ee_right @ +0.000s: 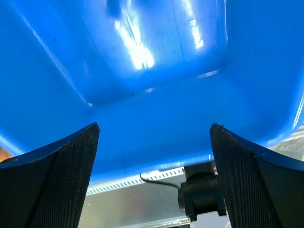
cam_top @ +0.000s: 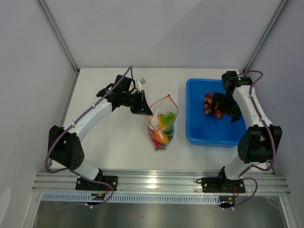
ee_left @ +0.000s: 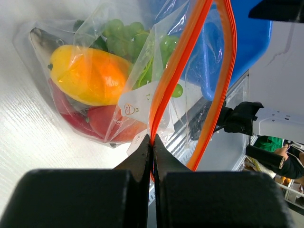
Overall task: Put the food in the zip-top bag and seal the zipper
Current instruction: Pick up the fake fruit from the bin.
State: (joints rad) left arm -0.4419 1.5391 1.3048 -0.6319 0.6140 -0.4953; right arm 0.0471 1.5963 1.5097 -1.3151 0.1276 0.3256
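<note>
While left gripper (ee_left: 152, 139) is pinched tight on the zipper (ee_left: 176, 69) of the bag (ee_left: 135, 107), food (ee_left: 88, 76) beyond its fingertips, right gripper (ee_right: 154, 137) gapes wide, empty, tub (ee_right: 156, 71) floor between fingers.

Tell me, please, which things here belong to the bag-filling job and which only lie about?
Job: zip-top bag; zipper, pinched in the left gripper; mango and grapes inside; red food pieces in the blue tub.
Lying about: nothing loose.
</note>
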